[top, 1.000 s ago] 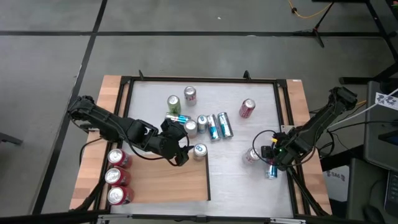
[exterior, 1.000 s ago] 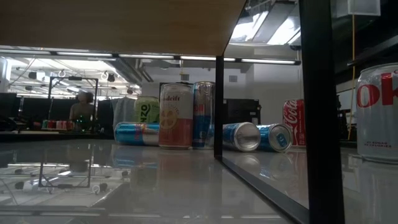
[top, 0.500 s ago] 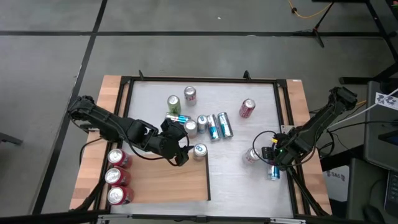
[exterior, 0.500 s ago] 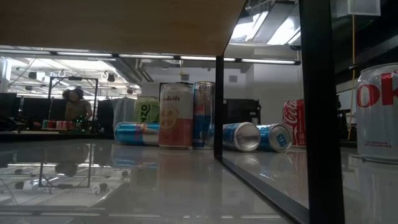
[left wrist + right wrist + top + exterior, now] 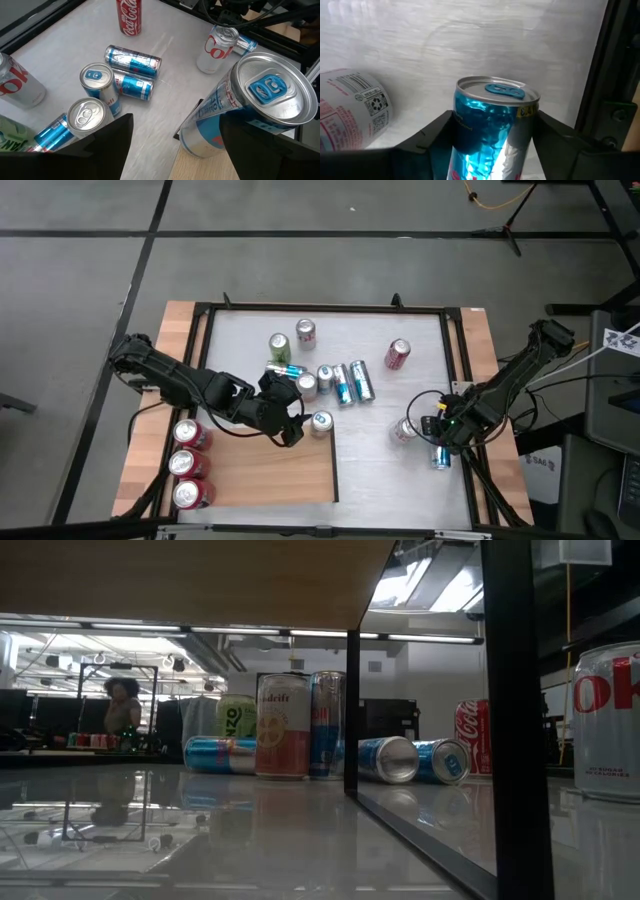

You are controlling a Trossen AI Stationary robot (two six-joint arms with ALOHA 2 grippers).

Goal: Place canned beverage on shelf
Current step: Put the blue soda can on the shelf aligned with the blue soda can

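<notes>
blue foil fills the gap between my right gripper's (image 5: 492, 131) fingers: a slim can (image 5: 492, 125), on its side, its long axis roughly level, fingers flanking it, closing in; i cannot tell if they bite yet. it lies at the table's right near edge, a white can (image 5: 404, 430) standing just to its left. the shelf (image 5: 270, 470) is well apart to the left. my left gripper (image 5: 290, 432) is far nearer it, jaws apart around a blue-topped can (image 5: 321, 421) at the shelf's far right corner.
</notes>
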